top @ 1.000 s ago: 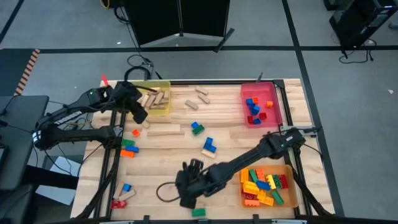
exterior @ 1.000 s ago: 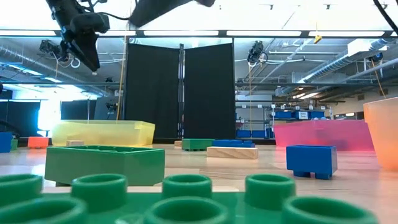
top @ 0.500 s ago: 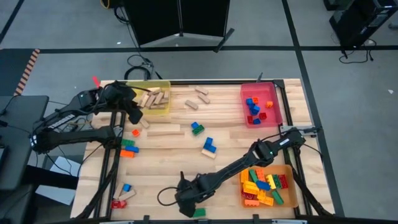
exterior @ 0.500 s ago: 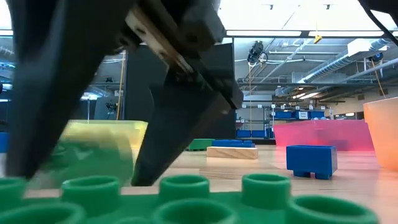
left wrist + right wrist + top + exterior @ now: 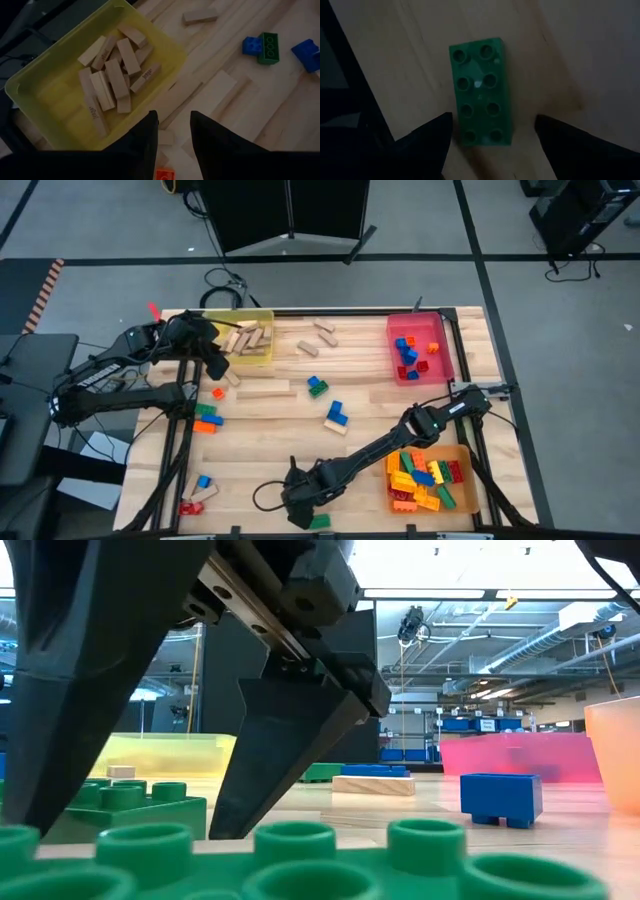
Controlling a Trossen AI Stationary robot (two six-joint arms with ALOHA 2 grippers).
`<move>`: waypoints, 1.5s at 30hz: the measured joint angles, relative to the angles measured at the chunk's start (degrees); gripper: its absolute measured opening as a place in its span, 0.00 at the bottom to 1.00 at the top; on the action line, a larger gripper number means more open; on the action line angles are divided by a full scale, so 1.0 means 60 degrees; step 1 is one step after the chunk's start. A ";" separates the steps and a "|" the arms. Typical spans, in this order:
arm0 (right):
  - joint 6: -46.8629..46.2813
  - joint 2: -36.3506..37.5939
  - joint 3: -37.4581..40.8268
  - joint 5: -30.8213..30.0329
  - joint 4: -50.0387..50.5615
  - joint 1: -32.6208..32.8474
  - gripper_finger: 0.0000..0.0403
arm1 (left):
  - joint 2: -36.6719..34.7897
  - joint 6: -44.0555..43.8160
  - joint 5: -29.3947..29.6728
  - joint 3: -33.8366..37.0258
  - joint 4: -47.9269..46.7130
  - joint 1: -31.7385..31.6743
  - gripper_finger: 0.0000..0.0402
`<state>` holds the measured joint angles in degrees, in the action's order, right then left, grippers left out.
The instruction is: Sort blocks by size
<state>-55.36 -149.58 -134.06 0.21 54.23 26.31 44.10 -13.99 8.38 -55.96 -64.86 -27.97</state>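
You had a pale wooden surface (image 5: 270, 430) on a grey workshop floor, with loose blocks scattered between three trays. Your right claw (image 5: 300, 505) hung low at the near edge, fingers spread wide and empty, straddling the green brick (image 5: 481, 95). That brick lay flat on the wood, studs up, directly under the claw; in the wrist view its long axis ran along the gap, so the fingers looked set to close onto its long sides. The right arm was much the nearer; the left was well away at the far left corner.

Your left claw (image 5: 172, 145) hovered beside the yellow tray (image 5: 30, 85) of wooden blocks, fingers narrow with nothing between them.

Against a second earlier, the right claw had dropped toward the near edge and onto the brick, and it sat the same as half a second before. The left claw had pulled back slightly from the tray, and neither claw's opening had changed.
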 joint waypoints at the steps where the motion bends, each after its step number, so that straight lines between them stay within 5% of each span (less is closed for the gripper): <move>1: 0.0030 -0.0006 0.0006 -0.0115 -0.0028 0.0007 0.75 | 0.0000 -0.0010 -0.0003 0.0000 0.0000 0.0000 0.30; 14: 0.1225 -0.0035 0.0215 -0.1401 -0.0290 0.0028 0.70 | 0.0004 -0.0027 0.0001 0.0000 0.0046 0.0000 0.30; 28: 0.1685 -0.0032 0.0219 -0.1542 0.0613 0.0006 0.42 | 0.0004 -0.0031 0.0001 0.0000 0.0116 0.0000 0.30; 40: 0.1125 -0.0032 0.0226 -0.1417 0.0650 0.0068 0.48 | 0.0004 -0.0034 -0.0003 0.0000 0.0080 -0.0004 0.30; 45: 0.1055 0.0026 0.0226 -0.1136 0.0786 0.0065 0.41 | 0.0004 -0.0034 -0.0003 0.0000 0.0102 0.0000 0.30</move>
<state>-49.03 -149.43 -132.70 -6.60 58.94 26.70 44.12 -14.20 8.36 -55.96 -64.25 -27.97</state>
